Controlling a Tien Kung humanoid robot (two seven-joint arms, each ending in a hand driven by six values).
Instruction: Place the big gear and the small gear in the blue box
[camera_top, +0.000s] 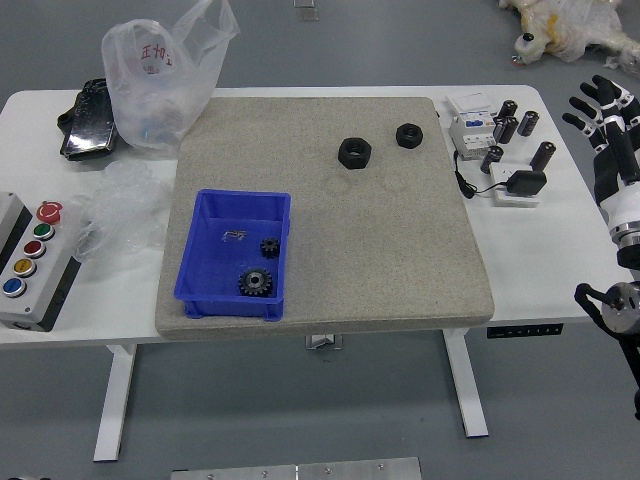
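I see the big black toothed gear (255, 282) and small black toothed gear (270, 247) inside the blue rectangular plastic box (232, 307), so I judge placement complete, nothing left. My right black-and-white robot hand (618, 145) is empty, fingers apart, its arm cut off by the frame. The left robot hand (30, 478) is out of view; I can't tell its state. Small metallic pieces (234, 235) in the box are unclear.
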